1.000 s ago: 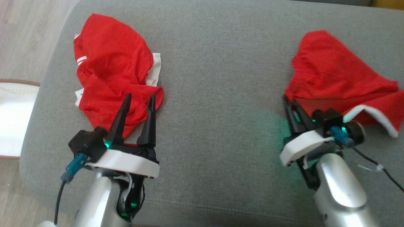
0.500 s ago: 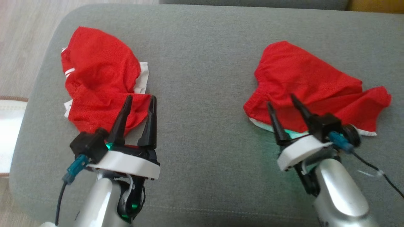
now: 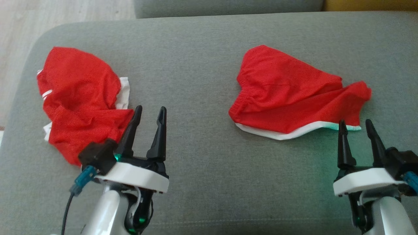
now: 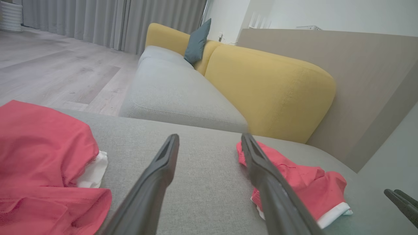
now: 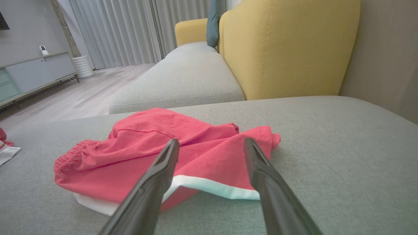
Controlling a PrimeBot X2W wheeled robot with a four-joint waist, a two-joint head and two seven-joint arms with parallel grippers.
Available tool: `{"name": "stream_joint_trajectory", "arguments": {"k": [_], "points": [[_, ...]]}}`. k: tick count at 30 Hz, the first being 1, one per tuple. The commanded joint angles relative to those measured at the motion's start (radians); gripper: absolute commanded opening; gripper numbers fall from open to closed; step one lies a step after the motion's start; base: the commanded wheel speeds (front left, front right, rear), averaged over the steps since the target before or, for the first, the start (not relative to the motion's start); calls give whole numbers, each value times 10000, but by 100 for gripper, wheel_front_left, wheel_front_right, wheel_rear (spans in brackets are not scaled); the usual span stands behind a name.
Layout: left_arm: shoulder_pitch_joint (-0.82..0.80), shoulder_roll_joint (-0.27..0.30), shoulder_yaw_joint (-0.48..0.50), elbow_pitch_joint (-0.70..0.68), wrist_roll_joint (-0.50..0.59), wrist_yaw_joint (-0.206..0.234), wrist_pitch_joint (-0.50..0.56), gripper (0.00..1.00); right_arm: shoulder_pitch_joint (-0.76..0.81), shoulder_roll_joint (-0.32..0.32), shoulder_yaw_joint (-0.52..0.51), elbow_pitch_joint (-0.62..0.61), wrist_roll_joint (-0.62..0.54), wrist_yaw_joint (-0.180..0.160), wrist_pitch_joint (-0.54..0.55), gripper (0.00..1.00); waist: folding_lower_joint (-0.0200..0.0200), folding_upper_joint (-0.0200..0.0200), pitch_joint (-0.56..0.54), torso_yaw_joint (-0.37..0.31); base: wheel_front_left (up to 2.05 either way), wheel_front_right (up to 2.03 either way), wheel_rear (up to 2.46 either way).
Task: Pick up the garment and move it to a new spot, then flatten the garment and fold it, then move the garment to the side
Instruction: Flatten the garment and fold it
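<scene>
Right pincer [image 3: 355,122] lets go of red garment [image 3: 287,98]
Clamped on its edge a second ago, the pincer now stands spread and drawn clear; the garment lies loose.

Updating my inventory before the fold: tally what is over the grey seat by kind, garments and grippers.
Red garments: 2 (left garment, right garment)
Grippers: 2 (left gripper, right gripper), both open and holding nothing
Total: 4
</scene>
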Motion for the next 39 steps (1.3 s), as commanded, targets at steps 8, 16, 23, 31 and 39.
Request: {"name": "stream_joint_trajectory", "arguments": {"k": [8, 16, 23, 31, 39], "points": [[-370, 60, 59, -105, 21, -107, -76, 100, -179, -28, 296, -507, 228, 39, -215, 100, 0, 0, 35, -558, 0, 0, 0], [-1023, 137, -728, 1077, 544, -453, 5, 100, -261, -28, 262, -549, 213, 39, -220, 100, 0, 0, 346, -916, 0, 0, 0], [-2442, 418, -1761, 2892, 1152, -716, 438, 100, -476, -28, 395, -723, 275, 39, -289, 100, 0, 0, 1002, -1597, 0, 0, 0], [-3694, 814, -2561, 4605, 1790, -800, 382, 100, -683, -28, 405, -898, 422, 39, -412, 100, 0, 0, 1614, -2183, 0, 0, 0], [-4420, 812, -2703, 5434, 1837, -817, 46, 100, -791, -28, 438, -860, 530, 39, -522, 100, 0, 0, 1903, -2540, 0, 0, 0]]}}
